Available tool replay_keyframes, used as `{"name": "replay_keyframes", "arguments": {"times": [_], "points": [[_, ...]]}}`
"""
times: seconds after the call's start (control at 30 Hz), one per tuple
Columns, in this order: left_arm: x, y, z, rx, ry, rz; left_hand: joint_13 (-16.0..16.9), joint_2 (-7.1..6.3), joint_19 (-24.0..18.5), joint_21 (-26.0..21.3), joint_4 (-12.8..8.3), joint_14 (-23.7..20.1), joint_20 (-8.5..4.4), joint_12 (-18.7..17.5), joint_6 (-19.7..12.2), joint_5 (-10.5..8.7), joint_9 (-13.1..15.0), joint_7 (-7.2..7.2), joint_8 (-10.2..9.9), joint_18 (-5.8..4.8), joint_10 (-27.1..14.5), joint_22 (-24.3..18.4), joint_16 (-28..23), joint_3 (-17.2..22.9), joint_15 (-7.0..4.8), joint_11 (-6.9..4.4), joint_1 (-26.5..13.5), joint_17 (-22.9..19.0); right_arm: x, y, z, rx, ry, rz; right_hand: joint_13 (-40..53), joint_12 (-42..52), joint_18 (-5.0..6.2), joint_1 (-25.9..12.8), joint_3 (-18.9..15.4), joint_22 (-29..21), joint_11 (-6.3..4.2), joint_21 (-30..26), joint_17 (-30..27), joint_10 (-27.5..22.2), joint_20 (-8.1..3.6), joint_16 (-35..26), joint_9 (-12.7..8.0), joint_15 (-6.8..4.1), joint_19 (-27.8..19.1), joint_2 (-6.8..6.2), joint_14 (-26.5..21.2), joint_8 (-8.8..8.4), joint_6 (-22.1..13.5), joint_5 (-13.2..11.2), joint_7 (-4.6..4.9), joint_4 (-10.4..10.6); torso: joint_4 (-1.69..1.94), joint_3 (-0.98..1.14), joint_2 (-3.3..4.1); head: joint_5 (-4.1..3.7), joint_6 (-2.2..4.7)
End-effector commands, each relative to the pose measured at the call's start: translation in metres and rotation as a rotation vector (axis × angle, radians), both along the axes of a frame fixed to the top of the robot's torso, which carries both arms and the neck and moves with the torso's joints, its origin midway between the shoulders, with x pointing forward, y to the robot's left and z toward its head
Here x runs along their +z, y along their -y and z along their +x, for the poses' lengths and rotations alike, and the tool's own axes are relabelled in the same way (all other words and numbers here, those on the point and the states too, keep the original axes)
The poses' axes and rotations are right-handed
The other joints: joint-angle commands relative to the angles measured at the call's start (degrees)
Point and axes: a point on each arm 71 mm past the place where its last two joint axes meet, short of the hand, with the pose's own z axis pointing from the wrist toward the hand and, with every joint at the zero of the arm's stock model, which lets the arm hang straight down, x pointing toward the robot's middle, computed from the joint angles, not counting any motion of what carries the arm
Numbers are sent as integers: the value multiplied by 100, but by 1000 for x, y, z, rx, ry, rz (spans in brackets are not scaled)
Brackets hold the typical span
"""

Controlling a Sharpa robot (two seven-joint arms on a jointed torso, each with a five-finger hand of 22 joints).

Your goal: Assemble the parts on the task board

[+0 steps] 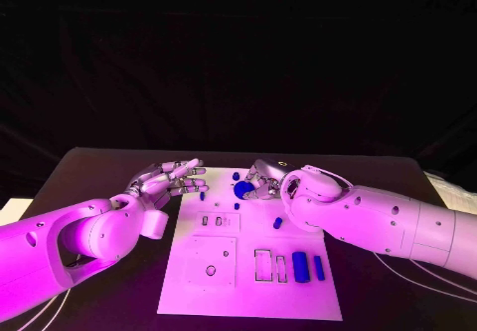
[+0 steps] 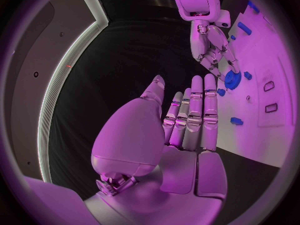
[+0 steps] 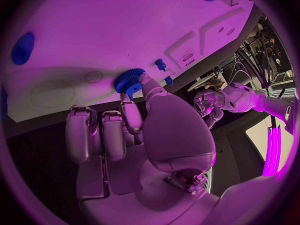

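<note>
The white task board [image 1: 249, 289] lies in the middle of the table. At the board's far end, my right hand [image 1: 260, 181] pinches a blue gear [image 1: 243, 189] between thumb and a finger; the right wrist view shows the gear [image 3: 129, 81] at the fingertips close over the board [image 3: 94, 25], and contact is unclear. My left hand [image 1: 169, 179] hovers over the board's far left corner, fingers apart and holding nothing. In the left wrist view its fingers [image 2: 194, 115] stretch out straight, with the right hand [image 2: 209, 45] and the gear [image 2: 232, 79] beyond them.
Small blue pegs [image 1: 203, 196] [image 1: 238, 204] and an oval piece [image 1: 277, 222] lie mid-board. Two long blue pieces [image 1: 299, 267] [image 1: 319, 267] sit near the right front beside rectangular slots [image 1: 263, 265]. Another blue piece [image 1: 236, 176] lies at the far edge. Black table surrounds the board.
</note>
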Motion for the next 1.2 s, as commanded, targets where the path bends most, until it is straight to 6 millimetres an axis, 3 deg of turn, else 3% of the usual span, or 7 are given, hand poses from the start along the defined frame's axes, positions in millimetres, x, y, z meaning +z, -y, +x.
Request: {"name": "replay_keyframes", "arguments": {"times": [0.03,0.43,0.7,1.2], "points": [[2,2,0,-19,9,-8,0,6,-32,19,-31,-36,5,38,-1,19,5,0,18,49,-40,7,20,-6,-10,4,30,9,-1,-2,0,9,-5,4,13,17,-111,41,-12,31,11,3,600,26,24,-14,12,38,-1,75,409,40,48,26,-1,5,-3,-4,-1,8,-9],[1,3,1,-20,6,-6,-2,6,-36,22,-40,-41,5,37,-12,19,3,-1,13,48,-55,8,21,-5,-8,5,31,17,0,-3,-1,13,7,25,35,38,-115,44,-4,50,0,12,608,41,19,-10,26,30,11,125,411,57,115,41,-13,24,-3,2,-3,10,-24],[1,3,1,-21,5,-6,-3,10,-38,24,-37,-43,6,38,-14,17,3,0,12,48,-60,9,22,-8,-7,6,18,22,2,-3,-1,0,26,47,52,54,-117,-88,-55,60,-7,17,616,55,12,-6,32,23,18,171,414,51,162,65,-25,146,-8,6,-4,3,-7],[1,3,1,-25,2,-6,-3,10,-38,24,-37,-44,7,39,-15,17,3,0,12,48,-62,9,22,-9,-7,6,17,23,0,-7,-1,4,9,13,34,24,-111,-14,-46,39,-18,9,599,36,6,-17,35,15,3,163,410,49,188,32,-35,112,-7,-1,-5,-15,-25]]}}
